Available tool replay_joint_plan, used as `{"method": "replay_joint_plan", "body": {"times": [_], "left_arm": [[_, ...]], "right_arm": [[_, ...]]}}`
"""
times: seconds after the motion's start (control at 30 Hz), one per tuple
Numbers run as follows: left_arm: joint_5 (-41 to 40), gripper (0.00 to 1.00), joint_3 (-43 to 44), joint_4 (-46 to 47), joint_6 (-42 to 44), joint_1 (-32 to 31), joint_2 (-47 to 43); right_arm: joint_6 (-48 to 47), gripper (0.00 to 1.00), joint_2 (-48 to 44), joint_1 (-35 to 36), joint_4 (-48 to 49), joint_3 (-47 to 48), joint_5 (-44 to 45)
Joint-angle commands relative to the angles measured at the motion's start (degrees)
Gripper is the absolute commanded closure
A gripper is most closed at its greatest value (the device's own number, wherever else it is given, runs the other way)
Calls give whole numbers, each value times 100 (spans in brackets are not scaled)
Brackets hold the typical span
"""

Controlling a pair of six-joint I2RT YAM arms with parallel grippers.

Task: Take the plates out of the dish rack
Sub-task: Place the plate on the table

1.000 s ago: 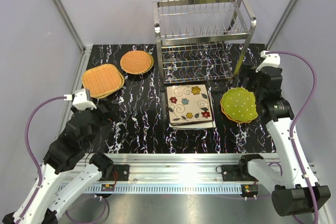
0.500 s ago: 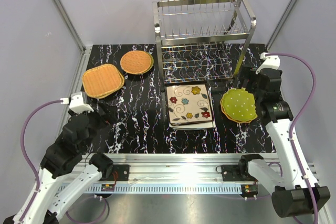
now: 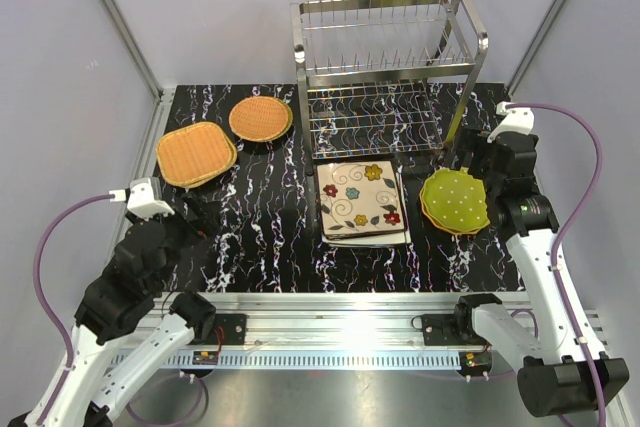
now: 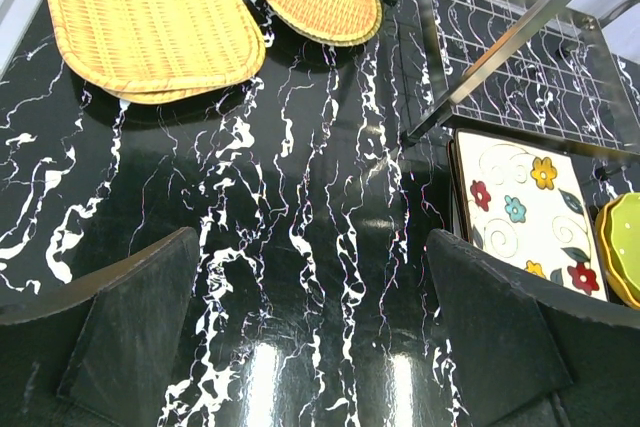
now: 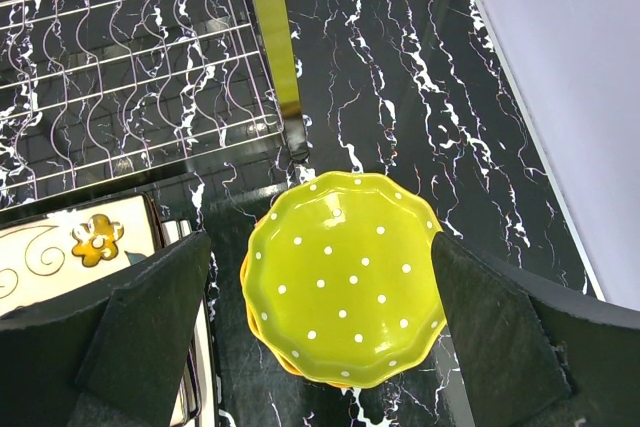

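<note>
Rack (image 3: 390, 70): two-tier.
Woven plates (image 3: 196, 154): left of rack.
Floral plate (image 3: 362, 199): before rack.
Green plate (image 3: 455, 200): right-front of rack.
Left gripper (image 4: 310, 247), right gripper (image 5: 320, 247): wide open, empty.

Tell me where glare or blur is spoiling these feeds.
Top external: sharp, with a bright glare patch on the metal rail at the near edge. Left wrist: lamp reflections smear the glossy table near the bottom; the left gripper's fingers are dark and soft. Right wrist: the lime-green plate is crisp and evenly lit; only the right gripper's fingers blur.
</note>
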Motion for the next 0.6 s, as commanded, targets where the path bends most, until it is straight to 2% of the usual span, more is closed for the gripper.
{"method": "replay_joint_plan", "body": {"times": [0.0,0.57], "left_arm": [[-194,1,-4,396,110,17,-65],[-203,1,-101,431,145,17,-215]], "right_arm": [[-37,0,-116,-22,274,-2,187],[-81,0,-151,-22,265,-28,223]]}}
